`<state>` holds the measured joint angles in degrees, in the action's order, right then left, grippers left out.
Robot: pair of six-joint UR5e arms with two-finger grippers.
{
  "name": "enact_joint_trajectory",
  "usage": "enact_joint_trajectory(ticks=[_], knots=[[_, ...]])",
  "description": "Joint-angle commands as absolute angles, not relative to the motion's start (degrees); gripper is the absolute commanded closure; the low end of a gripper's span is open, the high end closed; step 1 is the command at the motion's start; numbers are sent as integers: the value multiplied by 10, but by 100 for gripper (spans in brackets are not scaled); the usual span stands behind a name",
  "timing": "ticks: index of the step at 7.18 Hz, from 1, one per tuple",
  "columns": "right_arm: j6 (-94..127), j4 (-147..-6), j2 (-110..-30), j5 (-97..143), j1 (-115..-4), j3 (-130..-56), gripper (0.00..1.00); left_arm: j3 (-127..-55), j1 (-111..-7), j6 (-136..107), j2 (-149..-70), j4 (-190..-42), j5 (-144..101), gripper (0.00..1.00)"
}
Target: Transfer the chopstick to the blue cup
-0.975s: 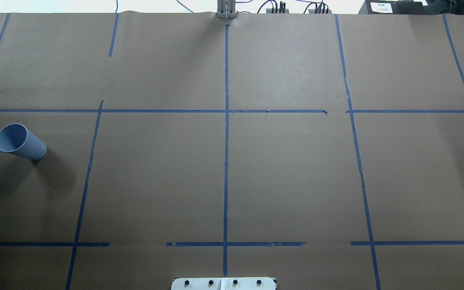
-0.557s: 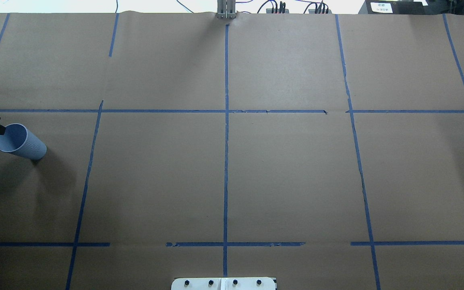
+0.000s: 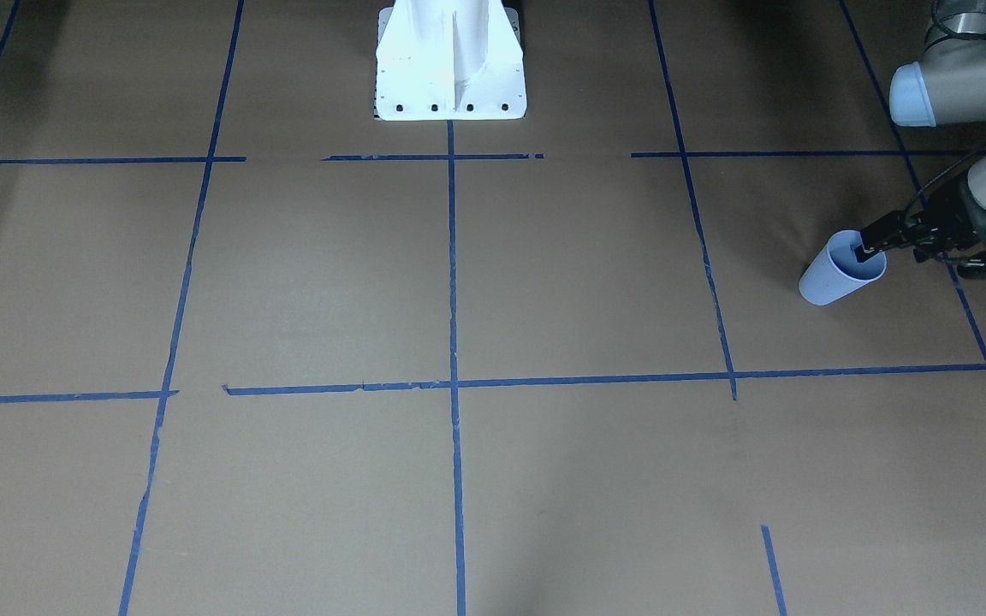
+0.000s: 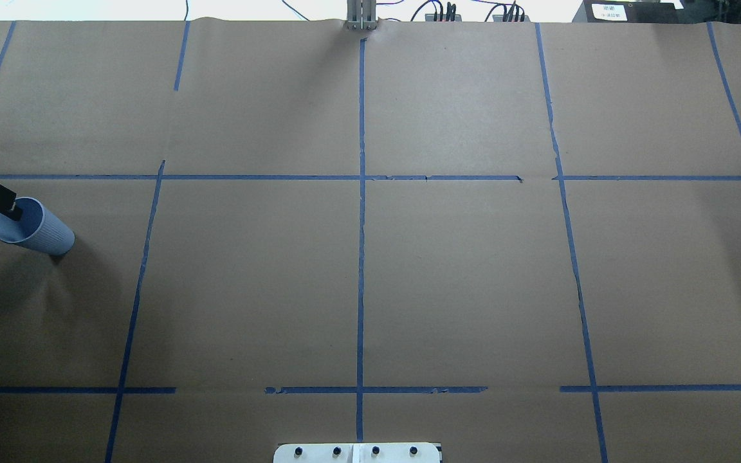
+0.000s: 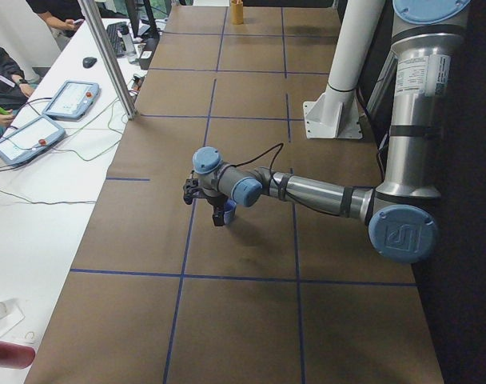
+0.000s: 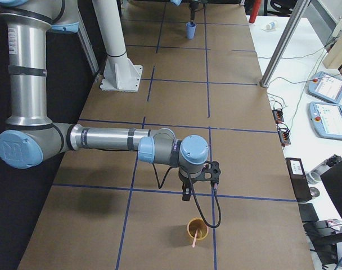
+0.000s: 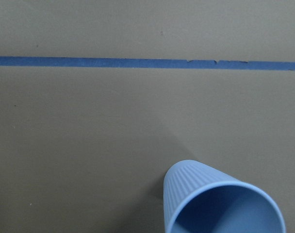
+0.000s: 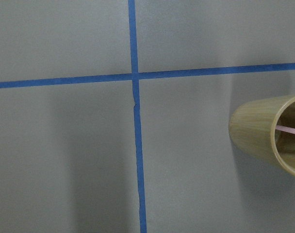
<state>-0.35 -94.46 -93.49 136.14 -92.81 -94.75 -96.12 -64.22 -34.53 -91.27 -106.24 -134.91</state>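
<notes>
Moved in, the left jaws overlap the blue cup (image 4: 45, 233) rim; chopstick (image 6: 196, 239) stands tilted in tan cup (image 6: 190, 232); cannot tell their opening.

I can read nothing here. Far across the table from the left claw (image 4: 15, 211), a black box (image 4: 640, 13) carries a white label (image 4: 608, 11), its print too small for me. Up the left arm (image 5: 323, 194) from that claw, a white sticker (image 5: 408, 76) and a stamped mark on the blue cap (image 5: 401, 234) are equally illegible.
</notes>
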Motion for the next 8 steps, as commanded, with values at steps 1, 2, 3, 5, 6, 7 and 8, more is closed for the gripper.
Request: enact_joint_trajectory(ticks=[1,2,3,5,6,7,8], knots=[[-4,-945,-933,1361,-928,-947,0,-951,-635,-345,-920,-1063,-1349,0],[-4,-944,-933,1361,-928,-947,0,-951,-634,-345,-920,-1062,-1349,3],[-3,-945,-933,1361,-928,-947,0,-951,-632,-345,-920,-1063,-1349,6],[-3,-945,-933,1361,-928,-947,0,-948,-623,-347,-920,-1063,-1349,12],[-3,-945,-931,1361,-928,-947,0,-947,-622,-349,-920,-1063,-1349,29],[-3,-945,-931,1361,-928,-947,0,-947,-621,-349,-920,-1063,-1349,51],[-2,-945,-930,1361,-928,-947,0,-947,-621,-349,-920,-1063,-1349,75]])
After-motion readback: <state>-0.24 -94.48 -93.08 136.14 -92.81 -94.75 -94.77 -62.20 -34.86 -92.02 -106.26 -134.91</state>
